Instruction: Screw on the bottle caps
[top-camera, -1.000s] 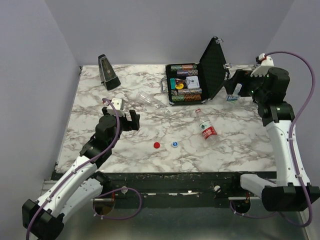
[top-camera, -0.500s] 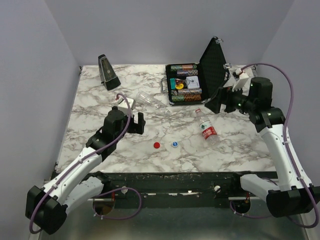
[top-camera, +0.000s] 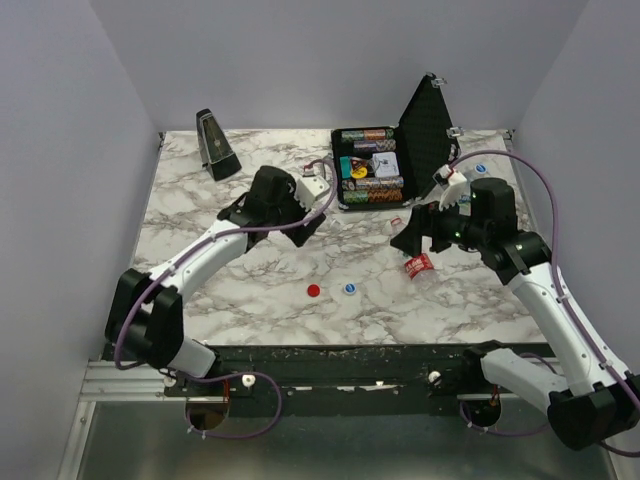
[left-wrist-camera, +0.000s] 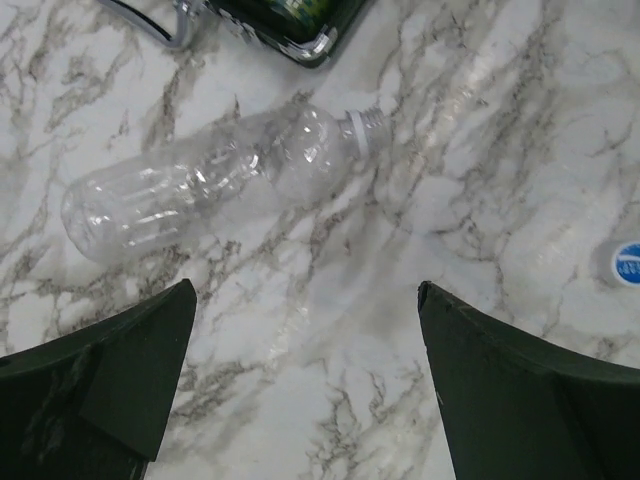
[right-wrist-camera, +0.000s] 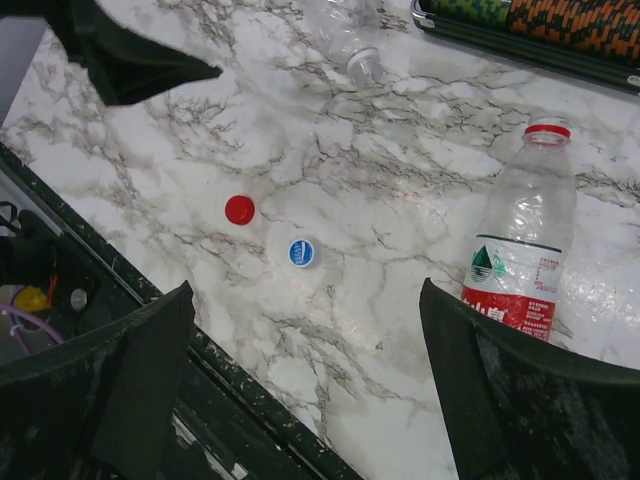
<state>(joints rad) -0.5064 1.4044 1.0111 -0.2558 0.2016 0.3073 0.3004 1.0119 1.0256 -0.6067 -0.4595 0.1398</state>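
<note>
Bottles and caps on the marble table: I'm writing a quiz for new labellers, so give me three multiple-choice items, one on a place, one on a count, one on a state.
1. In the top view, where does the red cap lie relative to the blue cap?
A) stacked on it
B) left of it, apart
C) inside the poker case

2. How many bottles are on the table?
A) four
B) none
C) two

3. How is the clear bottle?
A) on its side, neck uncapped
B) upright, capped
C) clamped in a gripper

Answers:
1 B: bare table shows between the two caps.
2 C: only the clear bottle and the red-labelled bottle show.
3 A: the left wrist view shows its bare thread, and it lies free on the table.
</note>
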